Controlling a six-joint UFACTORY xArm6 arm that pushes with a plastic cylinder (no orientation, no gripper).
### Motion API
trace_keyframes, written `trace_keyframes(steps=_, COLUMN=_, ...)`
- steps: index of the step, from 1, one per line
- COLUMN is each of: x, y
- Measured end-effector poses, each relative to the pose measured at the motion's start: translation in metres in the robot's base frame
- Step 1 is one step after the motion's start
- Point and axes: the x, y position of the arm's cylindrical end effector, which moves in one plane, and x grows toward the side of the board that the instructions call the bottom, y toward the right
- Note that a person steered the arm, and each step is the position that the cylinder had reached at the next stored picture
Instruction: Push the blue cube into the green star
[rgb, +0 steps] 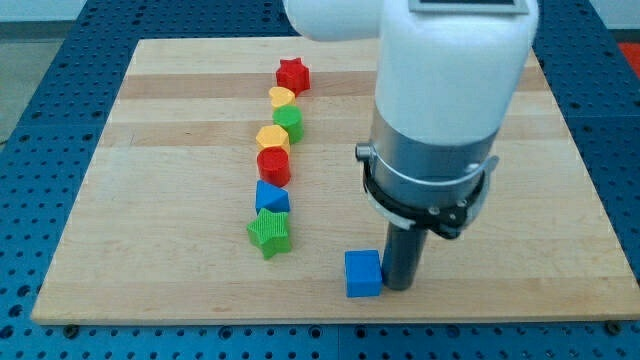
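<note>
The blue cube sits near the board's bottom edge, right of centre. The green star lies to its left and a little higher, at the bottom end of a column of blocks. My tip stands on the board touching or almost touching the cube's right side. The cube and the star are apart, with a gap of bare wood between them.
Above the green star runs a column: a blue block touching the star, a red cylinder, a yellow block, a green cylinder, a yellow block, a red star. The wooden board lies on a blue pegboard.
</note>
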Motion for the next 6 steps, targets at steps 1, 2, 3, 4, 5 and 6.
trace_keyframes(steps=1, x=0.012, y=-0.017)
trace_keyframes(steps=2, x=0.012, y=-0.032)
trace_keyframes(steps=3, x=0.003, y=-0.005)
trace_keyframes(steps=4, x=-0.005, y=-0.005)
trace_keyframes(steps=5, x=-0.007, y=-0.015)
trace_keyframes(steps=6, x=-0.007, y=-0.049)
